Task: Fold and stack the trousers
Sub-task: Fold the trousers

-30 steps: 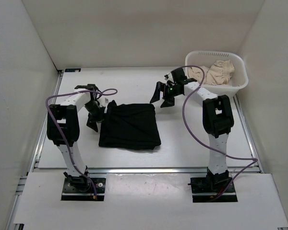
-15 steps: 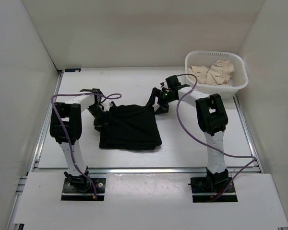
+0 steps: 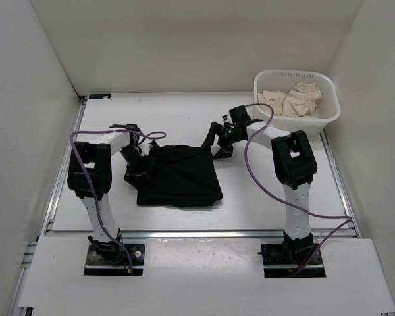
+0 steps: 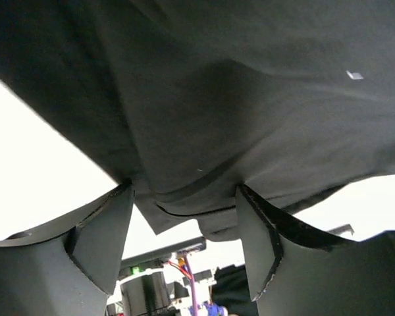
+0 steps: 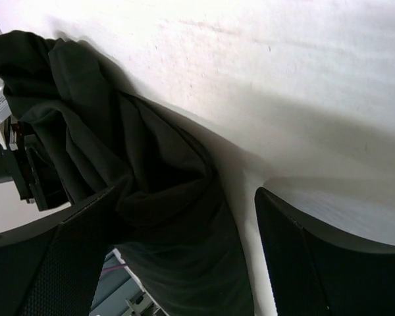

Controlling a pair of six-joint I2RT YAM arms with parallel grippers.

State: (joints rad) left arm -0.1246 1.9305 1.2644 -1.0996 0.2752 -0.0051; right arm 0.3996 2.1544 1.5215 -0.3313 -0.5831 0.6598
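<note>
The black trousers [image 3: 179,174] lie folded into a rough square in the middle of the table. My left gripper [image 3: 133,168] is low at their left edge. In the left wrist view its gripper [image 4: 184,197] stands open, with a fold of the trousers [image 4: 237,85] hanging between the fingertips [image 4: 105,230]. My right gripper [image 3: 217,141] is at the trousers' far right corner. In the right wrist view its gripper [image 5: 187,191] is open, and the bunched corner of the trousers [image 5: 151,184] lies between the fingers [image 5: 309,250] on the white table.
A white basket [image 3: 330,118] with beige cloth garments [image 3: 291,99] stands at the back right, just beyond the right arm. White walls enclose the table on the left, back and right. Purple cables loop from both arms.
My right gripper has moved left and down from beside the basket to the trousers' far right corner. My left gripper has moved down onto the trousers' left edge, which has bunched slightly.
</note>
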